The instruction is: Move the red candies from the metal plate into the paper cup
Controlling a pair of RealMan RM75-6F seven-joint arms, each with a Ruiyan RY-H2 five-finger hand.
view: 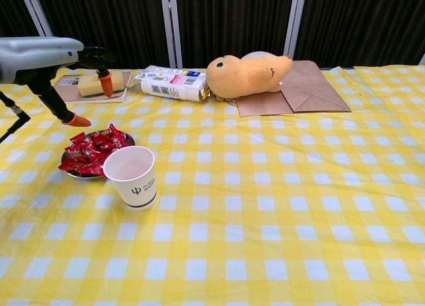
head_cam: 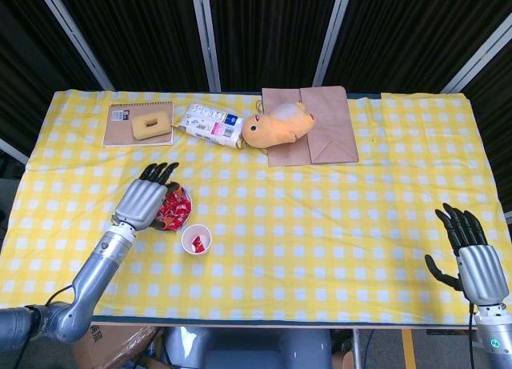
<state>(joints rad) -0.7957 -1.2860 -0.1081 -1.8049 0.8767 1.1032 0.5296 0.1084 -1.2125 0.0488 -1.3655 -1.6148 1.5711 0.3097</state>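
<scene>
Left hand (head_cam: 142,202) hovers over plate (view: 72,174), fingers spread, empty. Candies (view: 89,153) look light, crinkly, slippery; pinch one by its wrapper end.

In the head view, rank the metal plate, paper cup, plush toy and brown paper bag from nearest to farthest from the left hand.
1. Metal plate, partly beneath the left hand.
2. Paper cup, just right of it, toward the near edge.
3. Plush toy, far side, centre.
4. Brown paper bag, under and right of the toy.
</scene>
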